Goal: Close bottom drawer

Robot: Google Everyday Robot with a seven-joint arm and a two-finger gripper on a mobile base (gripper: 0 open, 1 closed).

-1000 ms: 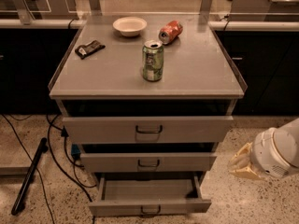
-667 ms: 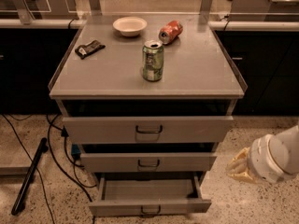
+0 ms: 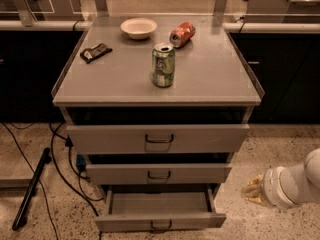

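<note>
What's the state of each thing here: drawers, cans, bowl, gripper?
bottom drawer: pulled out, empty.
middle drawer: looks slightly out.
top drawer: looks slightly out.
green can: upright.
red can: on its side.
bowl: upright, empty.
packet: lying flat.
gripper: low, right of bottom drawer, not touching.

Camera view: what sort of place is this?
Likely an office or lab workspace: a grey metal cabinet with its bottom drawer open, long dark counters behind it, and a speckled hard floor. The robot's hand hangs low to the cabinet's right.
</note>
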